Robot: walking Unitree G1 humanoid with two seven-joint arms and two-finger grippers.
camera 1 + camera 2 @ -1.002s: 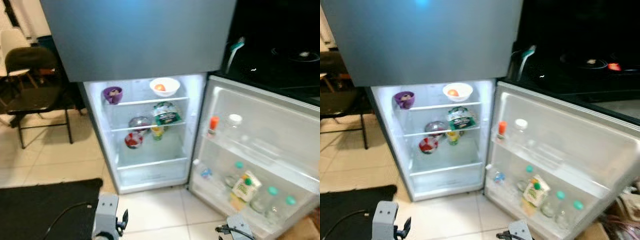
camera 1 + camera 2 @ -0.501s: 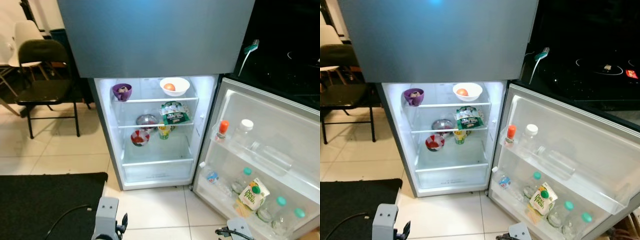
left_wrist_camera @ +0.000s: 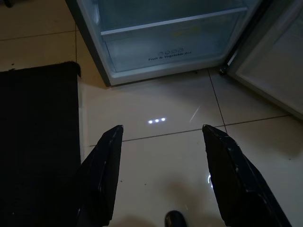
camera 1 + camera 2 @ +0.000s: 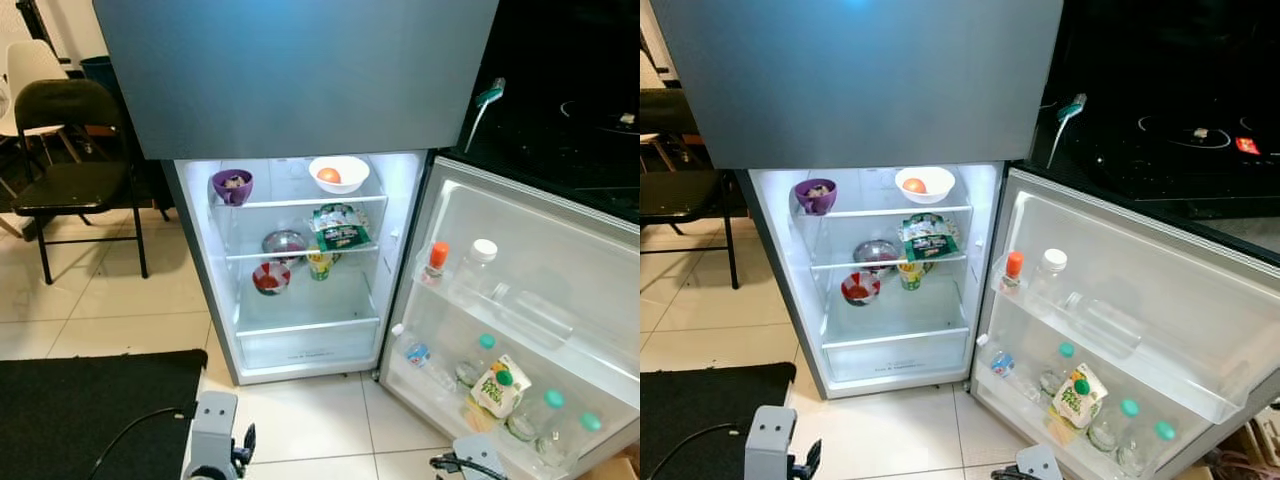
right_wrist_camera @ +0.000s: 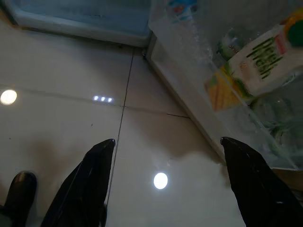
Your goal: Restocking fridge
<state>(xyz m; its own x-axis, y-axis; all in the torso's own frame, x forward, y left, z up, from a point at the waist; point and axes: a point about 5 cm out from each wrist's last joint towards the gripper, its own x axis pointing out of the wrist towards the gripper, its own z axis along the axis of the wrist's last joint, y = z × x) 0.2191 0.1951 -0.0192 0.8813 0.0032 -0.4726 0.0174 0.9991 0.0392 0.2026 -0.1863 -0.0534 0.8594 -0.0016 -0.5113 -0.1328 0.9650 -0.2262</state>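
Both arms hung low over the tiled floor (image 4: 120,300) in front of the open fridge (image 4: 300,260). The left gripper (image 3: 161,179) had its fingers spread wide with nothing between them, above the tile beside a black mat (image 3: 38,142). The right gripper (image 5: 165,189) was likewise spread and empty, near the foot of the fridge door (image 4: 520,300). On the top shelf sat a purple bowl (image 4: 232,186) at left and a white bowl (image 4: 339,174) holding an orange fruit (image 4: 329,175) at right. The shelf below held a green packet (image 4: 340,226) and a glass bowl (image 4: 284,243), with a red bowl (image 4: 270,279) lower down. The upper door rack carried a red-capped bottle (image 4: 436,260) and a white-capped bottle (image 4: 478,262); the lower rack held a juice carton (image 4: 497,386) among green-capped bottles (image 4: 524,420). A dark chair (image 4: 70,170) stood far left.
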